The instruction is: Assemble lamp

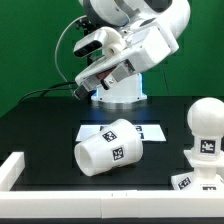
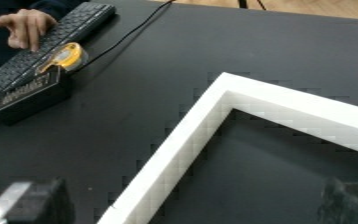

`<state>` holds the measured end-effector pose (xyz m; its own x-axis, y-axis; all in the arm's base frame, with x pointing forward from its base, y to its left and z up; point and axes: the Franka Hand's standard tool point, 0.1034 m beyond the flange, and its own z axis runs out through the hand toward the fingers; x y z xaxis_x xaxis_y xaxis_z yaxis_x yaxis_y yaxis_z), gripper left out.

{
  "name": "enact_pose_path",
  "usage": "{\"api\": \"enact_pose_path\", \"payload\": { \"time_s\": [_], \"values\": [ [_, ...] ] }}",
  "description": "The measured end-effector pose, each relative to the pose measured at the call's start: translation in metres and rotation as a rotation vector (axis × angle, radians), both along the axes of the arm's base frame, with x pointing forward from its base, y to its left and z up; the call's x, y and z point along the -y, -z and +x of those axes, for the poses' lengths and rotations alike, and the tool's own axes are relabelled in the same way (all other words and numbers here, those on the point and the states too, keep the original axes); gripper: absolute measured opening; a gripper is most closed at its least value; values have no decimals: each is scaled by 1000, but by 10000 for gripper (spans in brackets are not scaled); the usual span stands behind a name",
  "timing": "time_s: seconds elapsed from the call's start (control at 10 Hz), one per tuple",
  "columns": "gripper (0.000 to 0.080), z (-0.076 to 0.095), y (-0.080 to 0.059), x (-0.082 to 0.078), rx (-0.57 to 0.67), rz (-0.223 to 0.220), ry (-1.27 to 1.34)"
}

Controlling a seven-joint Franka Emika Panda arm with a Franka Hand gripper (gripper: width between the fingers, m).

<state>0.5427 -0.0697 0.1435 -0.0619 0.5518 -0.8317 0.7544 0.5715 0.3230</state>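
We found the shade [image 1: 108,147] lying on its side on the black table [image 1: 40,125], near the middle of the exterior view, its square tags turned toward the camera. Just behind it lay the marker board [image 1: 148,130], partly hidden by the shade. Toward the exterior view's right stood the bulb [image 1: 205,128], round head up, seated on the base [image 1: 192,180] — whether it was fully seated we could not tell. The shade lay apart from both.

The arm was raised well above the table, with nothing in the gripper [image 1: 84,88]. In the wrist view its two fingers [image 2: 28,200] showed at the frame's edge, spread wide apart with table and a white bar between them — jaws open, holding nothing. That view also showed a white frame [image 2: 202,125] lying on the table, and farther off a keyboard [image 2: 43,55] with a person's hand [image 2: 23,24] resting on it.
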Motion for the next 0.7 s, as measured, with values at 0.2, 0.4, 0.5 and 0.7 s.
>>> {"api": "enact_pose_path", "payload": {
  "time_s": [0.2,0.4,0.5,0.7],
  "values": [
    [699,7,-3,0,32,36,88],
    [699,22,-9,-1,8,18,322],
    [699,30,-13,-7,-17,26,467],
    [699,42,-21,-12,-93,43,550]
  ]
}}
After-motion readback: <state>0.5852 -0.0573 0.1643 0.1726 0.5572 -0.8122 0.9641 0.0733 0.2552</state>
